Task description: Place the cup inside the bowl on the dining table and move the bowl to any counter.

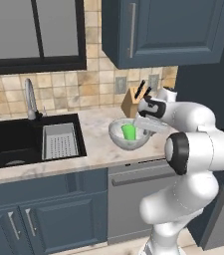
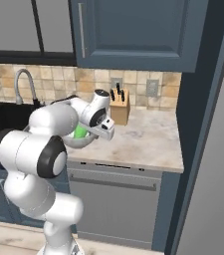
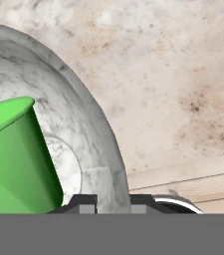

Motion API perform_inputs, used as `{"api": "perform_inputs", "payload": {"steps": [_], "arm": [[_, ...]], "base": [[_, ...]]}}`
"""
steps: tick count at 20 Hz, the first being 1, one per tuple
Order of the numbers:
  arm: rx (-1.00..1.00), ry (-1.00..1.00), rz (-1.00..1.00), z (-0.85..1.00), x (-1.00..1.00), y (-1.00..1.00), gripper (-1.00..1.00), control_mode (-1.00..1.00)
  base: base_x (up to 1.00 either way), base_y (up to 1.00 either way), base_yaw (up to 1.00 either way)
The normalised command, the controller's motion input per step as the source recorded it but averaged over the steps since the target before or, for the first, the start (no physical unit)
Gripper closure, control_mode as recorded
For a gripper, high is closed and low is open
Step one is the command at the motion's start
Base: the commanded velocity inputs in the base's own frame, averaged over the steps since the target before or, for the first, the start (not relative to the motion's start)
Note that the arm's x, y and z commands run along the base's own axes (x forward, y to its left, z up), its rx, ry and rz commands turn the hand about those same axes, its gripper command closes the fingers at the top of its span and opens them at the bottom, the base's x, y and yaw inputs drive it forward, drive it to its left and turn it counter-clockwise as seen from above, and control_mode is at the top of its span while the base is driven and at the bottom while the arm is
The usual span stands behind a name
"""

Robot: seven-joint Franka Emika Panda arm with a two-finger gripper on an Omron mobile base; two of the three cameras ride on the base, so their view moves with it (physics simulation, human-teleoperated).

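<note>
Green cup (image 1: 129, 131) sits in bowl (image 1: 117, 134); our hand (image 3: 112, 201) pinches its rim, seemingly just above bench (image 1: 96, 144), left of hand.

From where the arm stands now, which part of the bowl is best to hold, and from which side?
The thin rim of the bowl, on the side facing the arm, taken from above with one finger inside and one outside. The wall is too round and wide to span, and the cup fills the middle. The gripper already pinches the rim so.
</note>
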Motion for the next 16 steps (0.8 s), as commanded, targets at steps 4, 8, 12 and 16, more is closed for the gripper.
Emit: {"api": "perform_inputs", "payload": {"steps": [4, 8, 12, 16], "arm": [[0.00, -0.05, 0.00, -0.26, 0.13, -0.01, 1.00, -1.00], [0.00, -0.04, 0.00, -0.26, 0.12, 0.00, 1.00, -1.00], [0.00, 0.00, 0.00, -0.07, 0.29, 0.00, 1.00, -1.00], [0.00, 0.00, 0.00, 0.00, 0.40, 0.00, 1.00, -1.00]], "base": [[0.00, 0.00, 0.00], [0.00, 0.00, 0.00], [0.00, 0.00, 0.00], [0.00, 0.00, 0.00]]}}
